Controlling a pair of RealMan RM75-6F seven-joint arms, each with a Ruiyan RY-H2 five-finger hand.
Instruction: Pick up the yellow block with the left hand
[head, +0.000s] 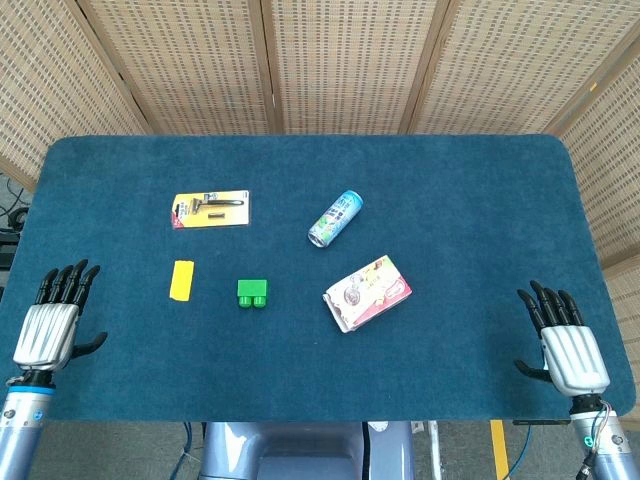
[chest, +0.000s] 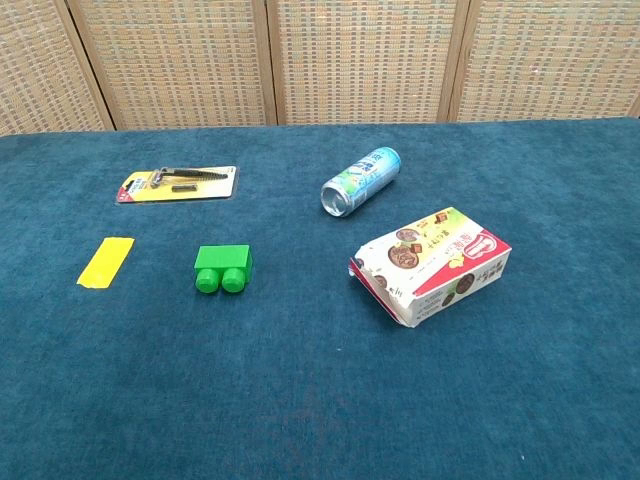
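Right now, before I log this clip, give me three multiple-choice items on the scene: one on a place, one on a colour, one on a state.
1. What lies directly to the right of the yellow block in the head view?
A. green block
B. can
C. snack box

2. What colour is the card backing of the razor pack?
A. blue
B. yellow
C. white

3. How is the left hand?
A. gripping the yellow block
B. open, at the table's near edge
C. resting on the can

Answers:
1 A: the green block sits beside it, apart.
2 B: the backing is yellow.
3 B: its fingers are spread and it holds nothing, well short of the block.
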